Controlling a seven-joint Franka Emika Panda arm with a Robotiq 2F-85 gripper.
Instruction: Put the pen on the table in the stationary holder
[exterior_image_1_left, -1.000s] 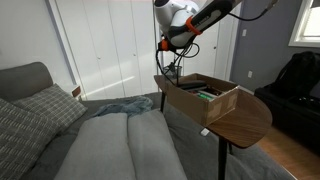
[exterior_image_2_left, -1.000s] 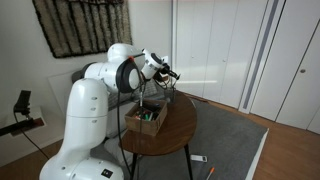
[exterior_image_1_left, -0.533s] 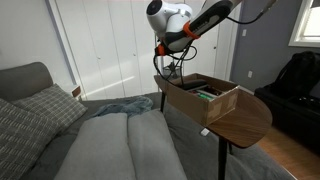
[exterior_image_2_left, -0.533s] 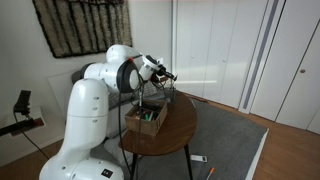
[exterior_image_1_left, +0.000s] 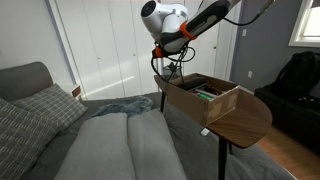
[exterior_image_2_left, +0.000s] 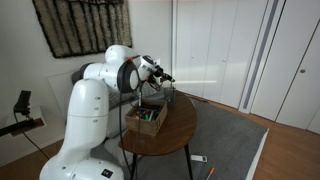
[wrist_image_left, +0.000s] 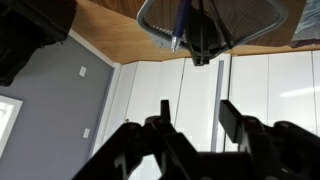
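The wrist view is upside down. The stationary holder (wrist_image_left: 208, 22), a dark mesh cup, stands on the brown wooden table (wrist_image_left: 120, 35); a blue pen (wrist_image_left: 181, 24) and dark items stick out of it. My gripper (wrist_image_left: 197, 112) is open and empty, its two fingers apart and clear of the holder. In both exterior views the gripper (exterior_image_1_left: 160, 50) (exterior_image_2_left: 164, 77) hovers above the holder (exterior_image_1_left: 170, 69) at the table's far end (exterior_image_1_left: 245, 118). No pen shows lying on the tabletop.
A large tan cardboard box (exterior_image_1_left: 205, 98) (exterior_image_2_left: 147, 118) with items inside takes up much of the table (exterior_image_2_left: 172, 128). A grey sofa with cushions (exterior_image_1_left: 60, 120) lies below. White closet doors (exterior_image_2_left: 215, 50) stand behind. Small items lie on the floor (exterior_image_2_left: 200, 160).
The gripper and wrist have moved slightly down and sideways away from the holder. The fingers are opening.
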